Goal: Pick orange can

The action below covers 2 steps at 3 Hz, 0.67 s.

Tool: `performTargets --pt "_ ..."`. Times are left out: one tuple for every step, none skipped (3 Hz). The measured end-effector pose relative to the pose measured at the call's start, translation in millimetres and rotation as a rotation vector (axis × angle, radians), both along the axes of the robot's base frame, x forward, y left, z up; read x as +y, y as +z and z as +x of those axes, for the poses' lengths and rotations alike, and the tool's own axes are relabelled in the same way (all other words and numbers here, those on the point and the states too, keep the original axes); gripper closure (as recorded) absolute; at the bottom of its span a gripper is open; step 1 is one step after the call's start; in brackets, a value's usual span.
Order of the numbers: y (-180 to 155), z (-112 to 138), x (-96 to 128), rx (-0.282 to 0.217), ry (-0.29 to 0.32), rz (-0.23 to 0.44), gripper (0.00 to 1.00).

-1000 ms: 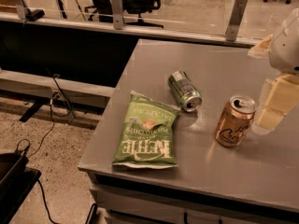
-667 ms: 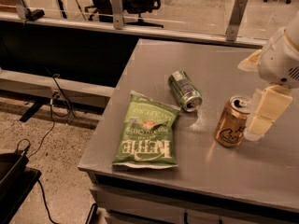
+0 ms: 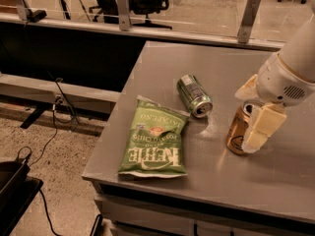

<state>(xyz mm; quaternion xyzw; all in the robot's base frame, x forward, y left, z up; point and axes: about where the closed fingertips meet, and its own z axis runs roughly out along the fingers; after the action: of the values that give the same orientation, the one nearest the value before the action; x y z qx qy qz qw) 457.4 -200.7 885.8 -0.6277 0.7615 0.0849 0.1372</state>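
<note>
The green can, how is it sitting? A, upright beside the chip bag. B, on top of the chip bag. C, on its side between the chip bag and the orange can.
C: the green can lies on its side between the chip bag and the upright orange can, with the gripper down close at the orange can.

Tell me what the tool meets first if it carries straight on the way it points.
Most likely the orange can: the tool overlaps its right side, pointing down-left. Depth is unclear; it could pass in front and meet the table.
</note>
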Motion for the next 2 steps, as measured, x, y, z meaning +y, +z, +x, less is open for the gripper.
performTargets --pt "-5.4 0.5 0.9 0.028 0.007 0.019 0.39" --pt "-2.4 0.5 0.8 0.028 0.007 0.019 0.64"
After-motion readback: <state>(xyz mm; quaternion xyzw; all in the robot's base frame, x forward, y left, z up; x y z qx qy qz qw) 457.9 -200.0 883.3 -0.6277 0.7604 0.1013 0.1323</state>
